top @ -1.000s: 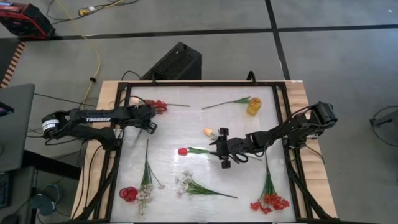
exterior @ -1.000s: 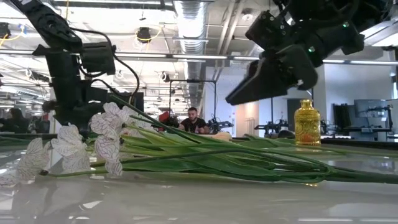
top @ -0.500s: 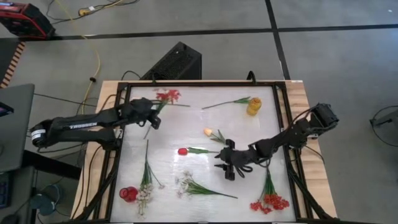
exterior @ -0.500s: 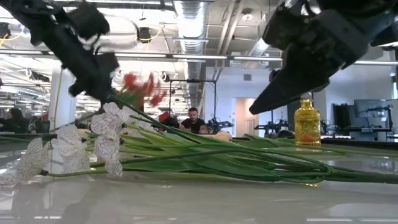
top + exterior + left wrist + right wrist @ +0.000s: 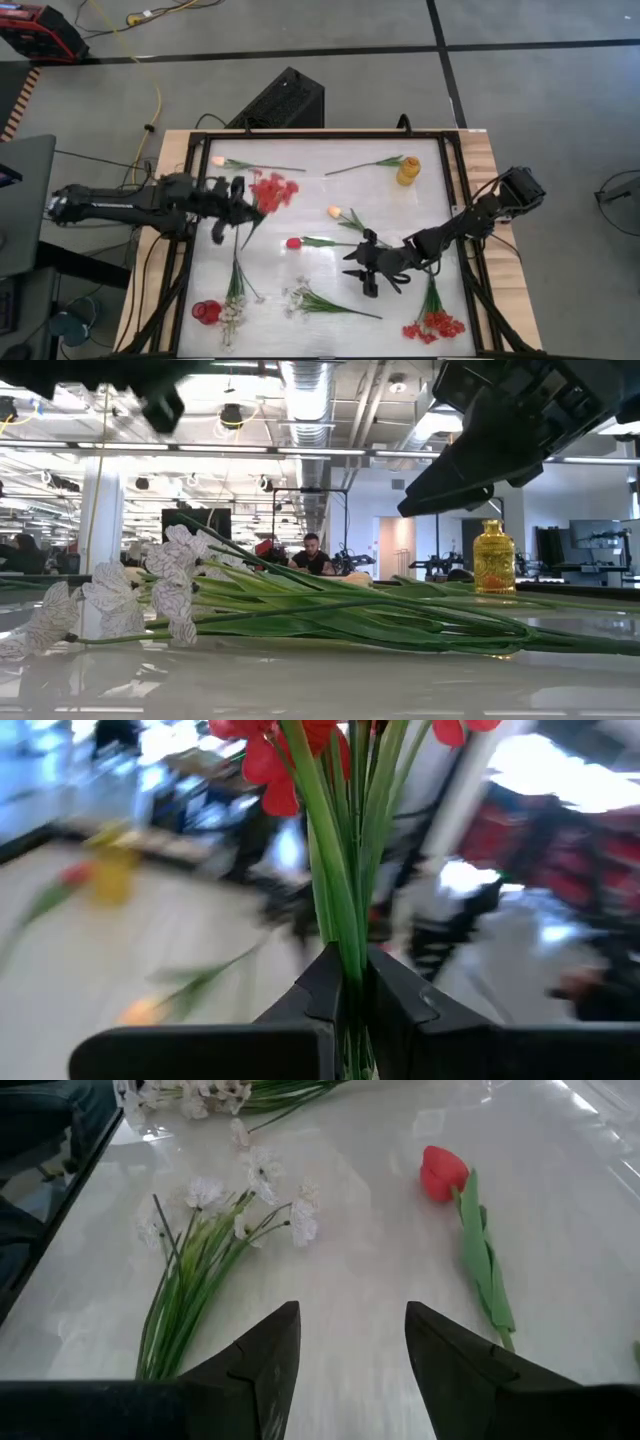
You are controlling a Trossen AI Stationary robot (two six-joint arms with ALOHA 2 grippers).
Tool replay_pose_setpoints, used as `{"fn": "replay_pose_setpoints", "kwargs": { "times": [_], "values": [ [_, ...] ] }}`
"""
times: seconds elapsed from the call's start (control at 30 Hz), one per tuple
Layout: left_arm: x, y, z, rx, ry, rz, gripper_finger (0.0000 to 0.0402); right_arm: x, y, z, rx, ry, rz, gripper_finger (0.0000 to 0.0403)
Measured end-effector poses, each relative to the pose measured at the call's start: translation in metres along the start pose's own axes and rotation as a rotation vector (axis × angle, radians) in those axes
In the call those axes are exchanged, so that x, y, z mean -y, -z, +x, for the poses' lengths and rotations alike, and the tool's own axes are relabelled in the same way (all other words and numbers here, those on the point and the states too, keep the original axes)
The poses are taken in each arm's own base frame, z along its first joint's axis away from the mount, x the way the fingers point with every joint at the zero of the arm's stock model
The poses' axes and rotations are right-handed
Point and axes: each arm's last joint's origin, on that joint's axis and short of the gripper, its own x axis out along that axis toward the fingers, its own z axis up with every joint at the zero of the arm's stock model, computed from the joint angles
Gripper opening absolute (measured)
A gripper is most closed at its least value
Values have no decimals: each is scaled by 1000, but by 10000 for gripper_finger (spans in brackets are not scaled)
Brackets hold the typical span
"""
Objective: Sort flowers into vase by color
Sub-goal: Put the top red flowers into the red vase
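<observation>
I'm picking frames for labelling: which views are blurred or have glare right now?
Left wrist view: background smeared, only the red blossom cluster stems between the left gripper stay fairly crisp. Low view: table mirrors the white spray; arms dark against ceiling lights. Right wrist view: sharp, red tulip clear, light glare at a corner. High view: even.

Room's a big open lab: grey floor (image 5: 520, 90) split by dark lines, a yellow cable (image 5: 152, 95) snaking across it, a black box (image 5: 280, 100) sitting just behind the glossy white tabletop (image 5: 300, 205), which rests on a wooden base with a black frame. Looking level across it there's an exposed ceiling with a fat silver duct (image 5: 305, 390) and long strip lights (image 5: 300, 452), plus a white pillar (image 5: 97, 540). A person (image 5: 312, 555) sits at a workstation way in the back.
</observation>
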Motion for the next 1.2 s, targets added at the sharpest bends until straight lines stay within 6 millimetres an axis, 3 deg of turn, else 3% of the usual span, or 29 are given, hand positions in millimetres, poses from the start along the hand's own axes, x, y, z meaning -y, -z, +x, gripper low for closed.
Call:
{"fn": "replay_pose_setpoints", "kwargs": {
  "times": [0.37, 0.57, 0.83, 1.2],
  "values": [
    [78, 14, 11, 85, 480, 207, 16, 1, 0, 0, 0, 2, -2, 209],
    [111, 25, 7, 102, 622, 179, 16, 0, 0, 0, 2, 0, -1, 209],
    [129, 42, -9, -36, 670, 178, 16, 0, -3, 0, 25, -8, -7, 209],
    [138, 44, -32, -58, 641, 202, 16, -3, -6, 0, 62, -24, -22, 209]
  ]
}}
